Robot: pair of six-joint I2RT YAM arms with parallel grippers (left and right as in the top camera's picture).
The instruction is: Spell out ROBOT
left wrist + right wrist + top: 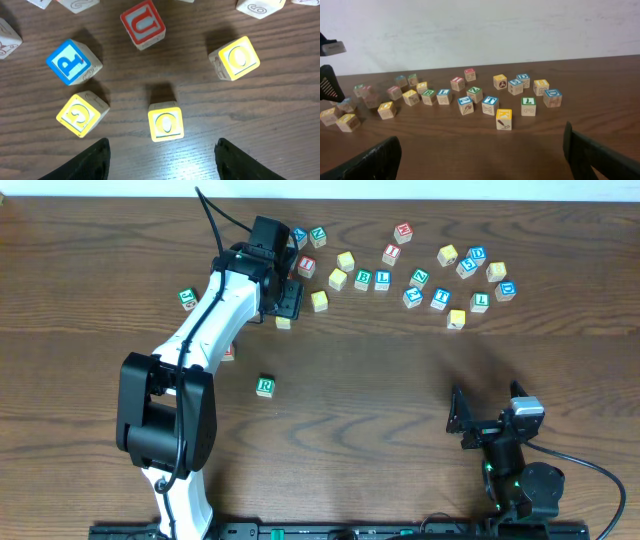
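O cube (165,121), yellow-faced, sits on the desk (200,160) midway between the left jaws and just beyond their tips, touching neither. The left jaws stand open, wider than the cube, and hold nothing; their fingers (95,160) show at the near edge of the wrist view, one on each side. The cube lies square to them, its side faces running parallel with the fingers, so a short reach forward and down should bring flat wood against each pad. Being a cube, it has no long axis to line up.

Around it, a second O cube (235,57) lies farther off to the right, a red U cube (143,23) lies straight beyond, and a blue P cube (70,61) is to the far left. Another yellow cube (80,113) sits near on the left, close by that finger's path, and it looks the likeliest to be nudged.

From overhead the left arm (200,330) reaches to the left end of the far scatter of cubes. The R cube (265,386) stands alone nearer in, well apart from the scatter. The bare desk to its right is, I judge, where this O belongs.

The right jaws are wide open and empty, and the right arm (500,430) sits at the near right, well apart from every cube, so the left arm is plainly the nearer
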